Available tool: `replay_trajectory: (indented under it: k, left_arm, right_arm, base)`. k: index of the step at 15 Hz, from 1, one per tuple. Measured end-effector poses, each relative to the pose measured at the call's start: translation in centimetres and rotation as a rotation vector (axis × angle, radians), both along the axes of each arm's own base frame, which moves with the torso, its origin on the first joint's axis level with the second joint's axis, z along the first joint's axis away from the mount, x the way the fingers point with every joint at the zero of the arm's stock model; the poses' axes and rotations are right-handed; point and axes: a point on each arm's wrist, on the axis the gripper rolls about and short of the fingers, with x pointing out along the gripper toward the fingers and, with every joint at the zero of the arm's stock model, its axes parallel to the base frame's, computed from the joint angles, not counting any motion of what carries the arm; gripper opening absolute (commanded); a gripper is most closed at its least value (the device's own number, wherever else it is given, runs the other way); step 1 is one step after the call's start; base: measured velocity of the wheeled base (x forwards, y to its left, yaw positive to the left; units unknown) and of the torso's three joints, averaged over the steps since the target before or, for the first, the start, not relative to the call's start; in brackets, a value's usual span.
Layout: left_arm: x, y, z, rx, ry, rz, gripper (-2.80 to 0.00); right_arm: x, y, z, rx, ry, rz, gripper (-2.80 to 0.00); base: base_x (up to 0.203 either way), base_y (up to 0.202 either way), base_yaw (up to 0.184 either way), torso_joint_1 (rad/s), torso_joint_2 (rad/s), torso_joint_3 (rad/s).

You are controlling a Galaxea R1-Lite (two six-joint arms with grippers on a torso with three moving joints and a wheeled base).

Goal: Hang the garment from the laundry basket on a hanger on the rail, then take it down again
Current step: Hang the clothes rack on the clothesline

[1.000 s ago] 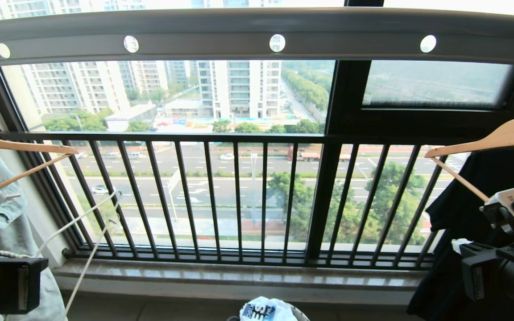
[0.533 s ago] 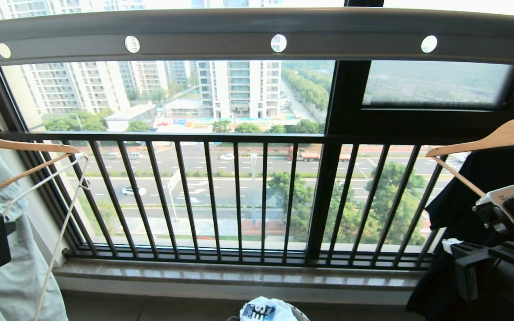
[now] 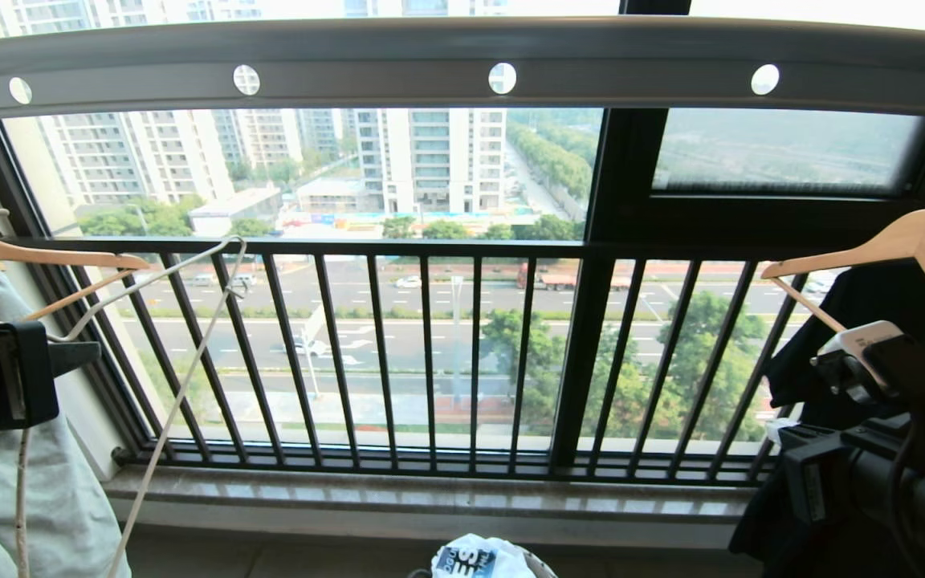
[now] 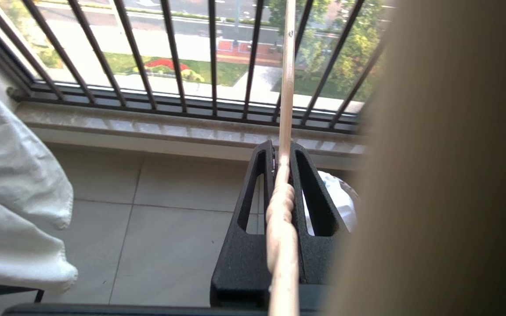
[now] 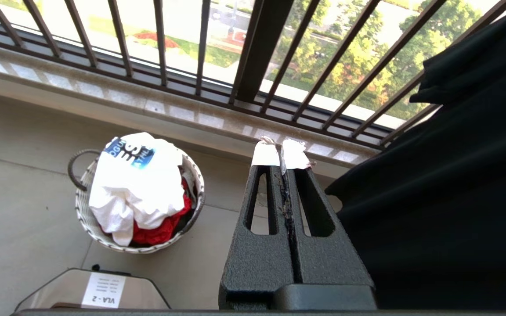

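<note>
Left gripper [image 4: 281, 171] clamps hanger [image 3: 189, 321] neck; right gripper [image 5: 284, 153] closed, empty — shirt [image 5: 136, 175] in basket [image 5: 86, 219] lies below, nearer right.

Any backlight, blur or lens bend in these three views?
Head view: rail bows like a fisheye arc; bright window leaves the arms dark. Left wrist view: a wide tan blur fills one side, out of focus; the hanger in the left pincer is sharp. Right wrist view: even light, basket crisp, black cloth nearly featureless.
</note>
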Motion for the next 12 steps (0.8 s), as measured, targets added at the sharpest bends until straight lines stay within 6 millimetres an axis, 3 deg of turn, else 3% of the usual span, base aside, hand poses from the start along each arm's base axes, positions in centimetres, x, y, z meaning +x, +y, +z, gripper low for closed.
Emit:
replay_trajectory:
  k: [6, 8, 12]
  left_arm:
    - [-0.7, -0.5, 4.1, -0.074, 0.045, -0.258, -2.80]
    - [-0.7, -0.6, 5.6, -0.041, 0.059, -0.324, -2.80]
    - [0.5, -1.0, 7.4, 0.045, 0.103, -0.426, -2.80]
  right_arm:
    - [0.6, 1.5, 2.2, 0.104, -0.027, 0.195, -2.80]
    - [1.0, 2.2, 3.2, 0.153, -0.031, 0.296, -2.80]
    - [2.3, 3.3, 3.2, 0.178, -0.005, 0.399, -2.80]
  base:
    - [0.000, 0.000, 0.000, 0.000, 0.00, 0.000]
    - [0.000, 0.000, 0.000, 0.000, 0.00, 0.000]
    - [0.000, 0.000, 0.000, 0.000, 0.00, 0.000]
